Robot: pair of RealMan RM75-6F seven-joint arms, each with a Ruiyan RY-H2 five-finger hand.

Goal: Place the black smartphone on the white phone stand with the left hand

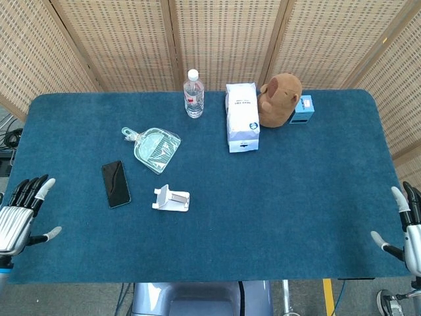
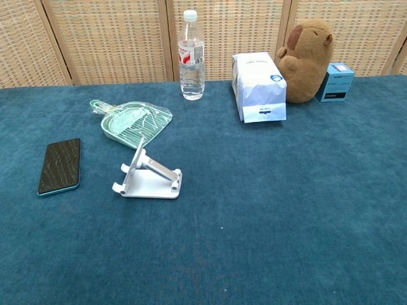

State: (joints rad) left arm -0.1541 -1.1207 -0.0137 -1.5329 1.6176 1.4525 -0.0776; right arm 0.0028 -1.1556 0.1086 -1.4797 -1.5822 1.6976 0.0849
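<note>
Black smartphone [image 1: 116, 184] flat on blue table [image 1: 296, 184], left-centre of head view, white phone stand [image 1: 171, 198] just right of it, apart, left hand [image 1: 20, 214] at lower-left edge, fingers spread, empty, right hand [image 1: 408, 230] lower right, likewise splayed, empty.

Left hand [image 1: 18, 214] sits at the lower left edge of the head view, fingers extended and spread, thumb out to the side, holding nothing. Right hand [image 1: 406, 227] sits at the lower right edge, likewise spread and empty
</note>
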